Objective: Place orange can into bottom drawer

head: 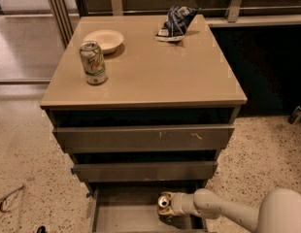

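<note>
Camera view shows the orange can (164, 201) low inside the open bottom drawer (126, 212), near its right side, with the silver top turned to the camera. The claw (169, 207) is at the can, at the end of the pale arm that comes in from the lower right. I cannot tell if the claw is closed on the can or open. The 2 drawers above stand a little open. On the bench (155, 76) are a white-and-green can (93, 62), a pale bowl (104, 40) and a dark blue bag (175, 22).

No text is legible (not even on the green-and-white can (93, 62)); gripper (169, 204) at bottom drawer (125, 213).
</note>
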Controlling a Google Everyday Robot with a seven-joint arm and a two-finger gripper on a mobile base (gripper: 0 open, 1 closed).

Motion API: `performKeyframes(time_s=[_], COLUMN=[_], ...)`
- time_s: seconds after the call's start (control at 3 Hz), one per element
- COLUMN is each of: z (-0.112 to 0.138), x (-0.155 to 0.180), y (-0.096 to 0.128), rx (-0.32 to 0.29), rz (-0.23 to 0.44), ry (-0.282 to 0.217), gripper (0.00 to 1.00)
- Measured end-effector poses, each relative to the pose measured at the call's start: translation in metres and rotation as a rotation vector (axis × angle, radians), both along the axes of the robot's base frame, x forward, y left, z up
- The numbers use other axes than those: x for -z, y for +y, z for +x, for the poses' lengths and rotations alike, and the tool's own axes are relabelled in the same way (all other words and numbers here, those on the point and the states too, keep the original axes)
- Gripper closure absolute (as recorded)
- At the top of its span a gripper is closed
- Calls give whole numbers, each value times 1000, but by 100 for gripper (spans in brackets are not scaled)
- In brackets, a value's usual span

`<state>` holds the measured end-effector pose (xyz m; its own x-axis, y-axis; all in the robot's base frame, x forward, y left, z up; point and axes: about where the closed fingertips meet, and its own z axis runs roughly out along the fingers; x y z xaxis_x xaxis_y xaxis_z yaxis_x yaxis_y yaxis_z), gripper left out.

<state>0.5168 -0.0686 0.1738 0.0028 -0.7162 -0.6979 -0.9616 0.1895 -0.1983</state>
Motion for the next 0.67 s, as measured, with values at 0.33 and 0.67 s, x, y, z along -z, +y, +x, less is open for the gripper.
performKeyframes(time_s=[0.33,0.67], z=[0,0], x=[0,0], y=[0,0], rx=[0,0], rz=[0,0], ry=[0,0], gripper=[0,0])
